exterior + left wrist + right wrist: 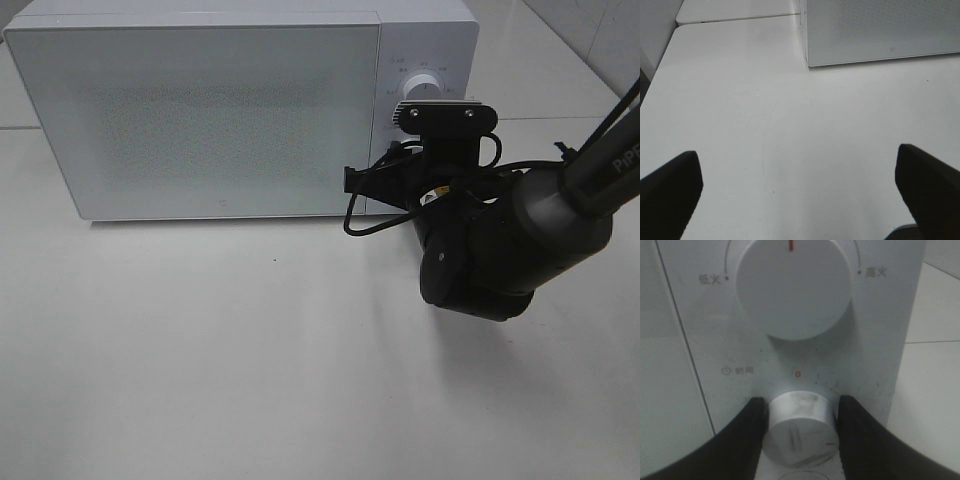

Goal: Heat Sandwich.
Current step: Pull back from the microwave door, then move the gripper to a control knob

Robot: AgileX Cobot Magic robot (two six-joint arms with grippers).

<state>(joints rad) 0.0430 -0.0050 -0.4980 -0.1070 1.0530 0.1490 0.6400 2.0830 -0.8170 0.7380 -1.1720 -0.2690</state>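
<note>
One boxy white microwave [200,110] has two smooth round knobs: the right gripper [799,426] clamps the smaller knob [799,437], six o'clock of the larger knob [792,287]; the left gripper [797,152] gapes wide.

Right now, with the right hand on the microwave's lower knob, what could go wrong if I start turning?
The right hand pinches the lower knob by its smooth round rim; a twist may slip, leaving the timer unset. The upper knob sits close by, so a drifting wrist could nudge it. The microwave door is shut and frosted, and no sandwich shows in any view: it might run empty.
</note>
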